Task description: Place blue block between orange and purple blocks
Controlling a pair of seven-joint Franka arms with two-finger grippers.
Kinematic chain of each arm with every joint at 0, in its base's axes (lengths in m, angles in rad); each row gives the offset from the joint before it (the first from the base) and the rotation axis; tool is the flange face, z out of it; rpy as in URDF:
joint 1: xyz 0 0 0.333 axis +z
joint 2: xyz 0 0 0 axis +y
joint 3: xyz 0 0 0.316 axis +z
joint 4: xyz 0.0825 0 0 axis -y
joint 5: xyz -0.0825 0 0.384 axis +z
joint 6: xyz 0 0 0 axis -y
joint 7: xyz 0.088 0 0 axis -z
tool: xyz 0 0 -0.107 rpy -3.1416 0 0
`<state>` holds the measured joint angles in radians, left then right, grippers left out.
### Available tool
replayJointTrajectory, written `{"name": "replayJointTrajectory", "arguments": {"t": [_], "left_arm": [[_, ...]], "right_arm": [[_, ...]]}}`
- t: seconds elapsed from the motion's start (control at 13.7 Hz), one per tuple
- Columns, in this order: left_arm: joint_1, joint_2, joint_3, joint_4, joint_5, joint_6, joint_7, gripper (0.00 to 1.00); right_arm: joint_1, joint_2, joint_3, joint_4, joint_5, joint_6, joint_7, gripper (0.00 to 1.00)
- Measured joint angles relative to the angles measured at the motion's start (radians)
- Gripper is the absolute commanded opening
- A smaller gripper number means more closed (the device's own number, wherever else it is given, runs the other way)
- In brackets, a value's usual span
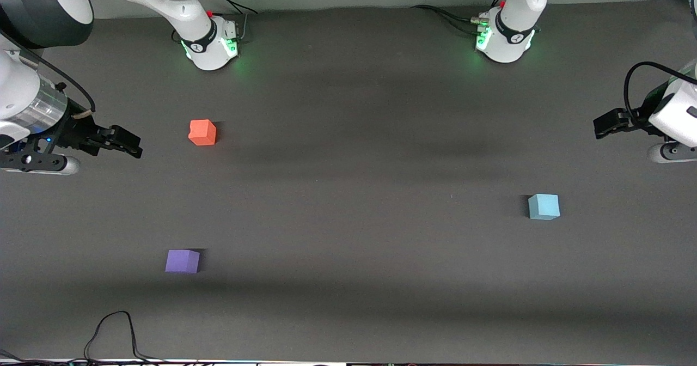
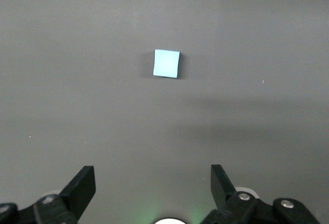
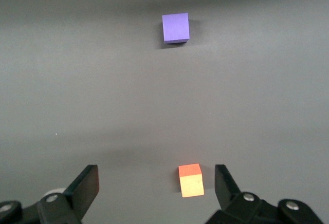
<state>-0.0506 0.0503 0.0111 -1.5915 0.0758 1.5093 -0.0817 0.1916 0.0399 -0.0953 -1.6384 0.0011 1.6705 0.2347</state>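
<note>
The blue block [image 1: 543, 206] lies toward the left arm's end of the table and also shows in the left wrist view [image 2: 167, 63]. The orange block [image 1: 202, 132] and the purple block [image 1: 182, 261] lie toward the right arm's end, the purple one nearer to the front camera. Both show in the right wrist view, orange [image 3: 190, 180] and purple [image 3: 175, 27]. My left gripper [image 1: 600, 126] hangs open and empty over the table's left-arm end [image 2: 152, 183]. My right gripper [image 1: 133, 146] hangs open and empty over the right-arm end, beside the orange block [image 3: 157, 183].
The two arm bases [image 1: 212, 44] [image 1: 506, 39] stand along the table's edge farthest from the front camera. A black cable [image 1: 117, 333] loops at the edge nearest the front camera, at the right arm's end. Bare dark table [image 1: 354, 202] lies between the blue block and the other two.
</note>
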Motion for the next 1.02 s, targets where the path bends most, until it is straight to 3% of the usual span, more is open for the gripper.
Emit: {"name": "replayJointTrajectory", "arguments": {"t": [0.29,0.59,0.73,1.02], "left_arm": [[0.002,0.004,0.006,-0.071,-0.003,0.048,-0.001,1.00],[0.041,0.024,0.012,-0.305,-0.003,0.383,0.011,1.00],[0.083,0.084,0.013,-0.398,-0.009,0.553,0.043,1.00],[0.096,0.262,0.009,-0.427,-0.040,0.765,0.049,1.00]], "right_arm": [[0.002,0.001,0.000,0.000,0.000,-0.028,0.018,1.00],[0.000,-0.002,-0.019,0.003,0.000,-0.030,-0.065,1.00],[0.002,-0.006,-0.019,0.003,0.000,-0.025,-0.070,1.00],[0.006,-0.037,-0.019,0.000,0.022,-0.008,-0.076,1.00]]}}
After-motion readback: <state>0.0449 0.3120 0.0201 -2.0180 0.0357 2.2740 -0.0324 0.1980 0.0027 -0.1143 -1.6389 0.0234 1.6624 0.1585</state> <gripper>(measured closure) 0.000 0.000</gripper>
